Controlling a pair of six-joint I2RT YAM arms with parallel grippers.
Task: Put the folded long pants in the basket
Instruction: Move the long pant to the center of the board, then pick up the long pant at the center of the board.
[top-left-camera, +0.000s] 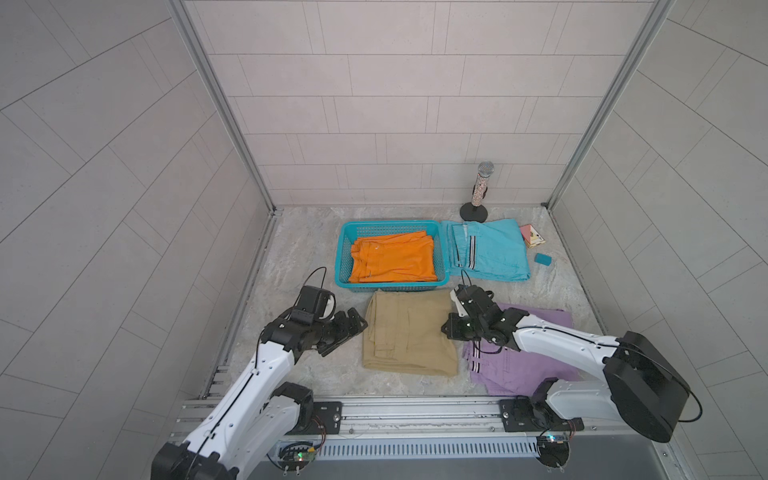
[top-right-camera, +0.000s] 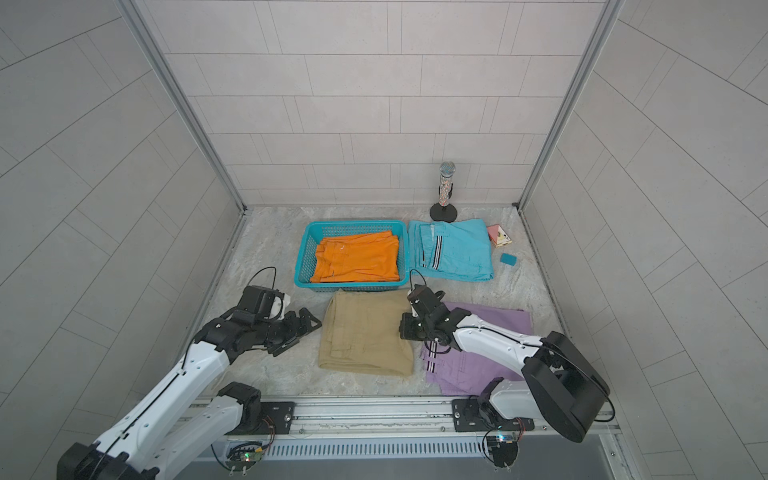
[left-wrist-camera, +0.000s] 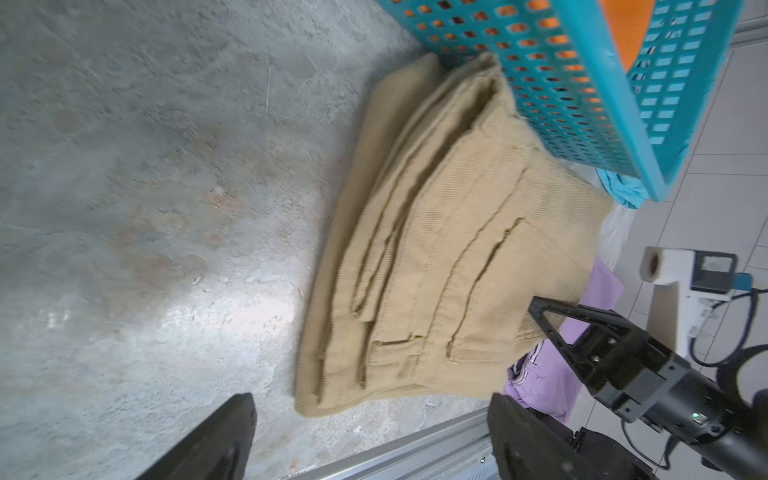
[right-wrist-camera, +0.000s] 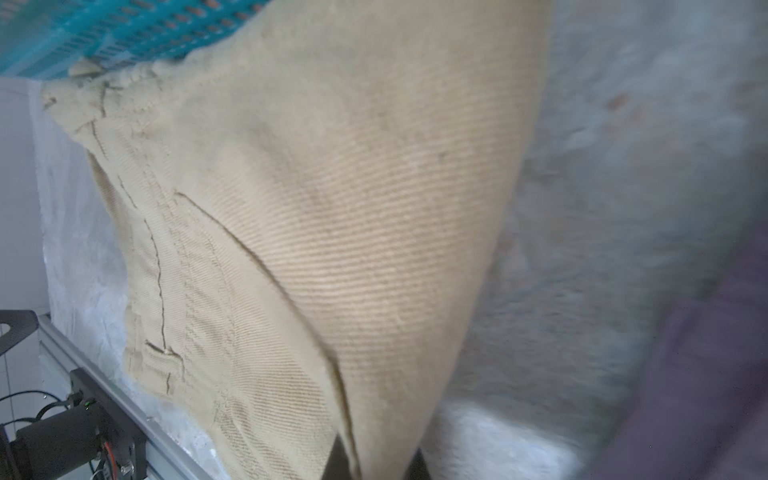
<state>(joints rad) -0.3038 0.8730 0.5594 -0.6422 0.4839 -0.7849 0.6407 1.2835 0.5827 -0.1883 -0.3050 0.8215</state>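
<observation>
Right fingers clamped on one edge of the tan pants, left fingers apart beside the opposite edge, cloth flat on the counter against the basket. Could unfold or snag that wall if lifted one-sided.

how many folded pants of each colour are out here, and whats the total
orange pants, in the basket: 1
tan pants: 1
turquoise pants: 1
lilac pants: 1
total: 4
</observation>
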